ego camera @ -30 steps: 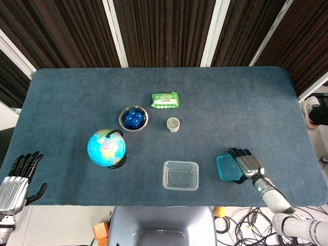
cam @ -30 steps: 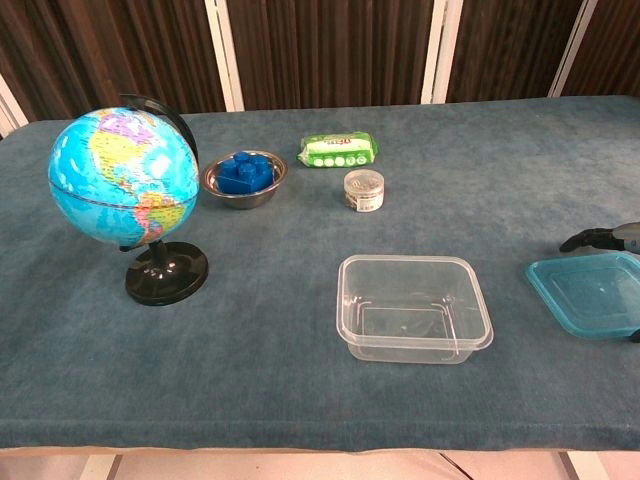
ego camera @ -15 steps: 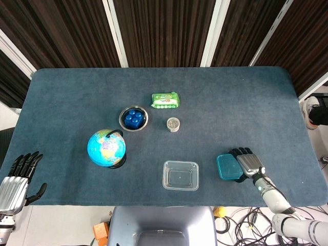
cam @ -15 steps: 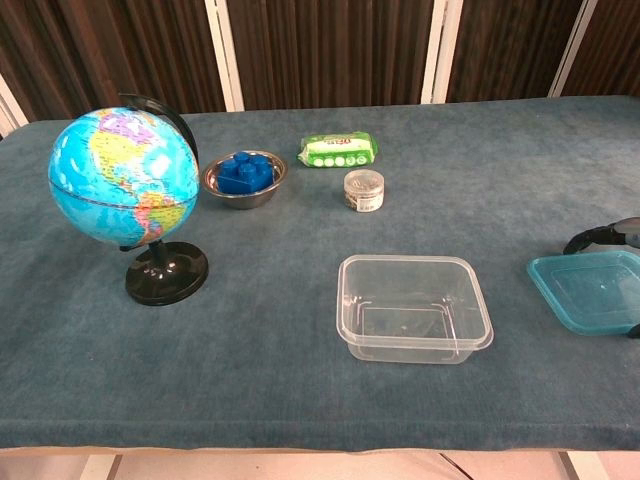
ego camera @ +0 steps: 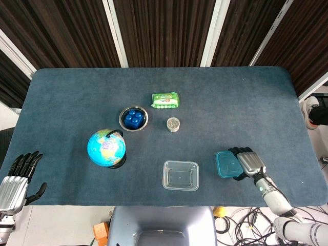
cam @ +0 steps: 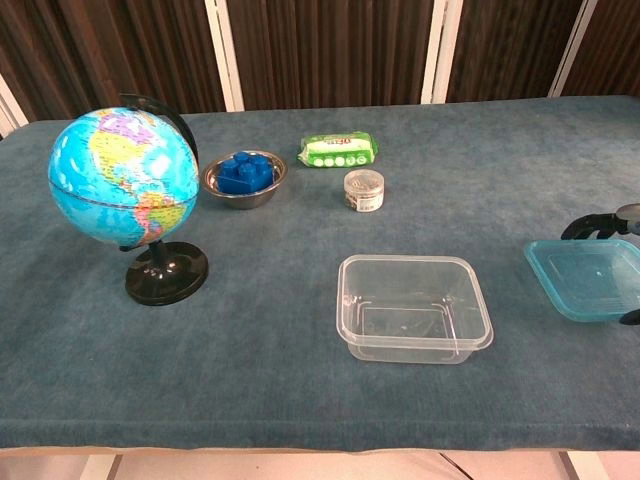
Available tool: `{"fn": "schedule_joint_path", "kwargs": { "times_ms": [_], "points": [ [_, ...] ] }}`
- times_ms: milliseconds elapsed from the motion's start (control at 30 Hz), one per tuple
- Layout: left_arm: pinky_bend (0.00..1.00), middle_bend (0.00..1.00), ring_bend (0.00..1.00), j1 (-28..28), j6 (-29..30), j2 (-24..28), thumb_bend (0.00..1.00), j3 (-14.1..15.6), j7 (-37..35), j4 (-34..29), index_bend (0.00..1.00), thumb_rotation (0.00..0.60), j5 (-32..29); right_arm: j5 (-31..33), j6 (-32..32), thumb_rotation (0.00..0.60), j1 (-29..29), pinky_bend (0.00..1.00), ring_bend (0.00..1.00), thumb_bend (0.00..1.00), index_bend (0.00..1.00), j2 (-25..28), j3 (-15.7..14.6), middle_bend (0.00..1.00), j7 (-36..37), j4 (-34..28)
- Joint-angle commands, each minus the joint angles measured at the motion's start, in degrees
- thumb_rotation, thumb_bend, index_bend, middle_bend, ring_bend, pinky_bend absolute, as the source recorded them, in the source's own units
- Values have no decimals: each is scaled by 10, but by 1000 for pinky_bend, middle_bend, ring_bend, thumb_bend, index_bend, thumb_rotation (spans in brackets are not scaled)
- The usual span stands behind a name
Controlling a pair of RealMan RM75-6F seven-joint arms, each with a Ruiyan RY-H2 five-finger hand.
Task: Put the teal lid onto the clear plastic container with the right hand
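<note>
Near the table's front edge, the right hand grips the teal lid, just right of the clear plastic container.

The container stands open with nothing in it, apart from the lid; in the chest view dark fingers curl over the lid's far edge. Farther back, a steel bowl holds blue blocks, beside a small jar, a green packet and a globe. The left hand hangs off the table's corner, fingers spread, holding nothing.

Teal lid tilted, right of open clear container
</note>
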Motion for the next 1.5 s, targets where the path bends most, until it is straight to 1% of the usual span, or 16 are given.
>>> {"fn": "schedule_joint_path", "kwargs": {
  "times_ms": [33,200,333,467,633,700,733,767,867,967,1100,1267,1500],
  "points": [
    [0,39,0,0,0,0,350,0,0,0,0,600,0,-22,11,600,-6,155,296,42,735,11,2,481,18,-20],
    [0,39,0,-1,-1,0,350,0,0,0,0,600,0,-55,27,600,-16,158,304,43,736,46,15,482,76,-90],
    [0,39,1,-1,-2,0,351,0,1,-1,0,600,1,-62,33,600,-21,158,304,42,732,71,29,481,118,-157],
    [0,39,1,-2,-3,0,351,1,3,-2,0,600,2,-38,28,600,-12,158,304,43,729,84,47,481,123,-219],
    [0,39,2,-2,-3,0,351,1,3,-2,0,600,2,-15,24,600,-3,158,304,42,726,84,55,481,114,-241],
    [0,39,2,-2,-3,0,351,1,2,-2,0,600,1,12,27,600,6,158,304,42,725,75,65,482,103,-259],
    [0,40,2,-2,-4,0,351,0,1,-1,0,600,0,32,29,600,12,158,304,43,724,56,74,482,103,-273],
    [0,39,2,-2,-4,1,351,0,1,-1,0,600,-1,53,34,600,18,159,304,42,724,44,75,481,89,-278],
    [0,39,2,-3,-6,1,350,-1,-1,-1,0,600,-2,89,43,600,31,159,304,43,724,22,74,481,58,-290],
    [0,39,2,-4,-8,2,351,-1,-2,-1,0,600,-3,111,57,600,41,159,304,42,723,4,73,482,33,-300],
    [0,39,2,-4,-8,3,350,-1,-2,-2,0,600,-4,129,85,600,48,159,304,42,723,-16,72,481,3,-316],
    [0,39,2,-4,-8,4,349,-1,-5,-2,0,600,-3,144,117,600,51,159,304,42,724,-31,62,481,-34,-334],
    [0,39,2,-4,-6,6,348,1,-10,-3,0,600,1,140,160,600,35,159,304,43,701,-70,53,481,-37,-334]
  ]
}}
